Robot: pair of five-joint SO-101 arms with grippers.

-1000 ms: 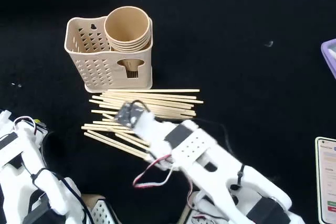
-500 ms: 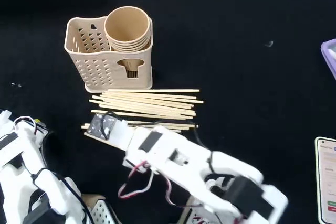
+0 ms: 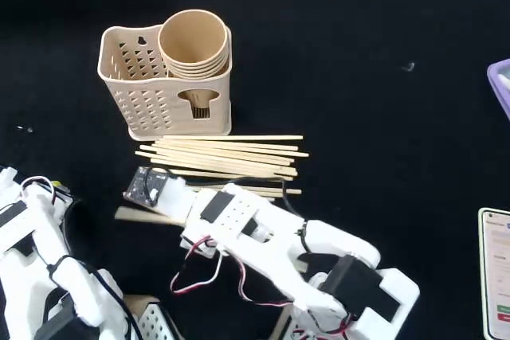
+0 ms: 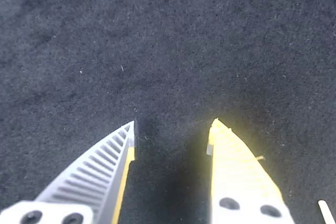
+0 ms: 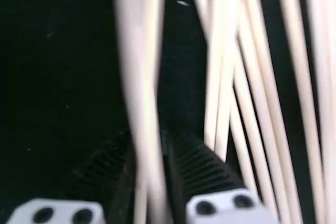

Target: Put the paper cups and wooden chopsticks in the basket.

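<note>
On the black surface (image 3: 382, 117), toward its far left, we list one basket (image 3: 151, 101), with a stack of paper cups (image 3: 194, 41) upright in its right-hand compartment as the high view shows it. Just in front of it lie the loose chopsticks (image 3: 227, 153), a flat, roughly parallel pile. We record the right end effector (image 5: 151, 148) clamped on the held chopsticks (image 5: 139, 66), at that pile's near left edge. We note the left end effector (image 4: 170, 132), jaws apart, gripping nothing, over bare surface.
</note>
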